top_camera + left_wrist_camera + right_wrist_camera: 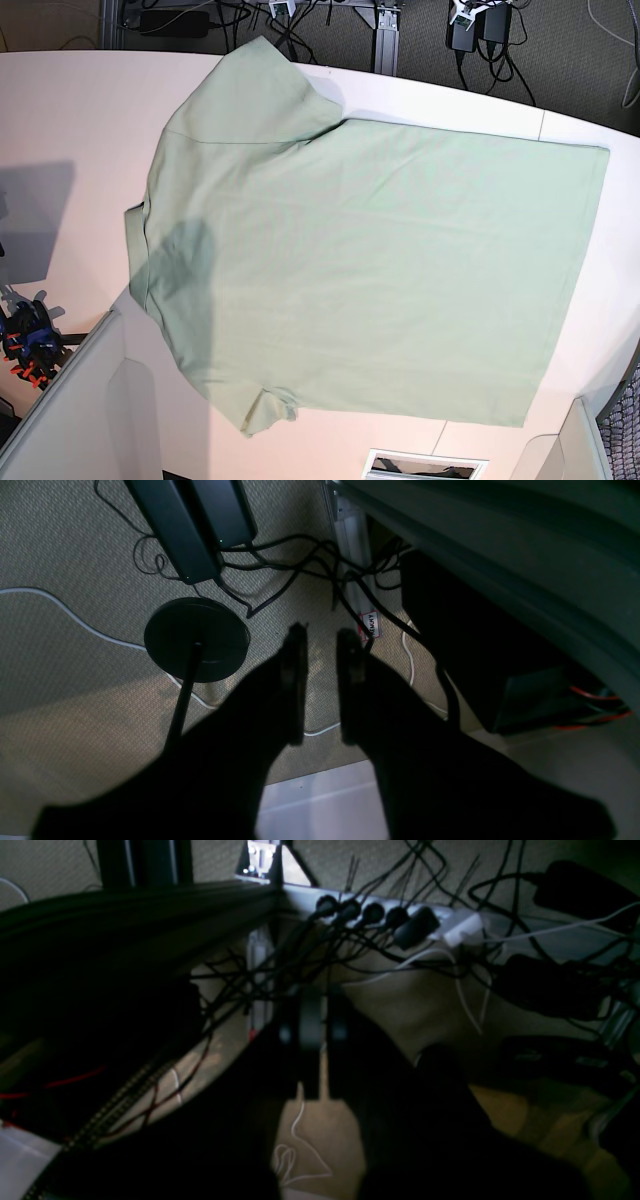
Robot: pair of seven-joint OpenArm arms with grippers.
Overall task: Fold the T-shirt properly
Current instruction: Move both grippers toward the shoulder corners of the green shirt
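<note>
T-shirt: spread flat on the white table
Left gripper: off the table over carpet, narrow gap, empty
Right gripper: over cables, jaws together, empty

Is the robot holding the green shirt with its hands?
No. The pale mint-green cloth T-shirt lies flat on the white table. Left gripper and right gripper hold nothing.
</note>
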